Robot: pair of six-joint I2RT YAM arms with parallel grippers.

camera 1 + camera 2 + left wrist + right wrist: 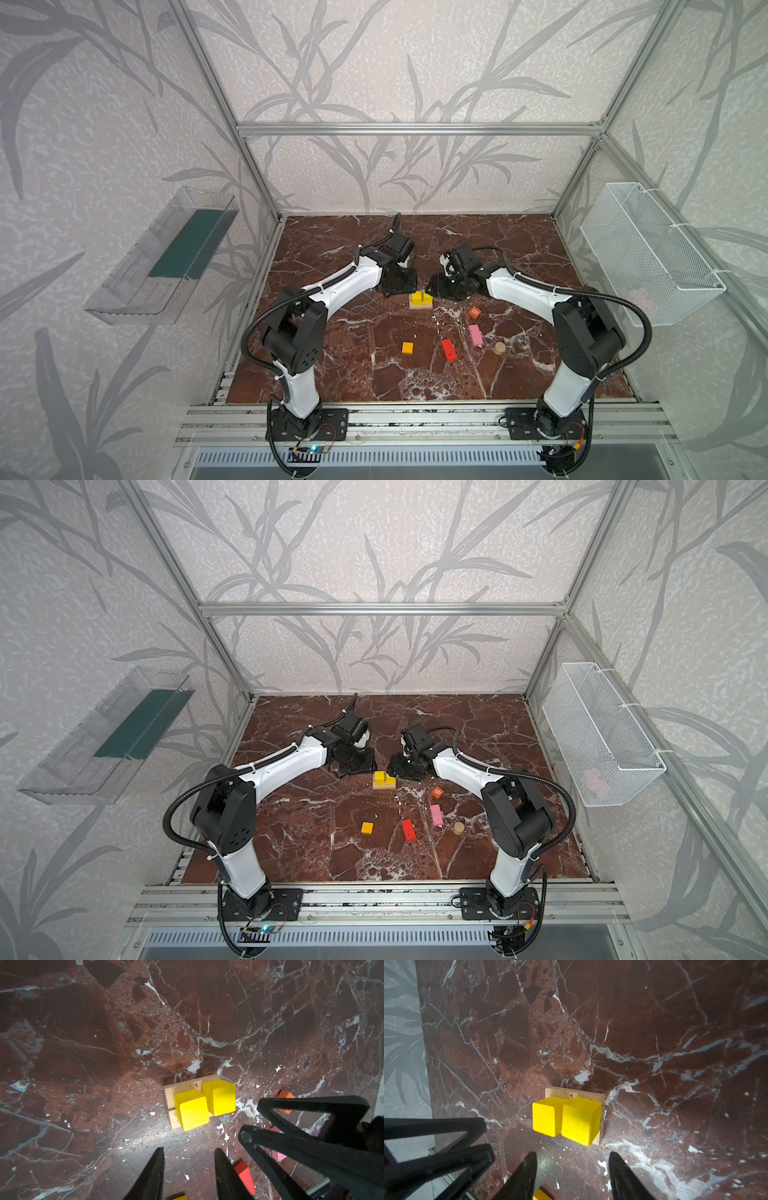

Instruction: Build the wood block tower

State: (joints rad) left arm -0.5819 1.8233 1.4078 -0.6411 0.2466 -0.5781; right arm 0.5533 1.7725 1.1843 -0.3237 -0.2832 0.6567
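The tower (pixel 420 301) (pixel 384 781) is two yellow cubes (pixel 191 1111) (pixel 220 1098) side by side on a tan plank base (pixel 182 1087) (pixel 571 1092), mid-table. My left gripper (pixel 400 291) (pixel 189 1149) hovers just left of it, open and empty. Close on the tower's right, my right gripper (pixel 434 289) (pixel 572 1154) is also open and holds nothing. Loose wood blocks lie nearer the front: an orange cube (pixel 407 348), a red brick (pixel 449 349), a pink brick (pixel 476 335), an orange-red cube (pixel 474 312) and a tan cylinder (pixel 499 347).
A clear plastic bin (pixel 162 257) hangs on the left wall and a white wire basket (pixel 648 253) on the right wall. Aluminium frame posts ring the marble table (pixel 332 374), with a rail (pixel 415 411) along its front edge.
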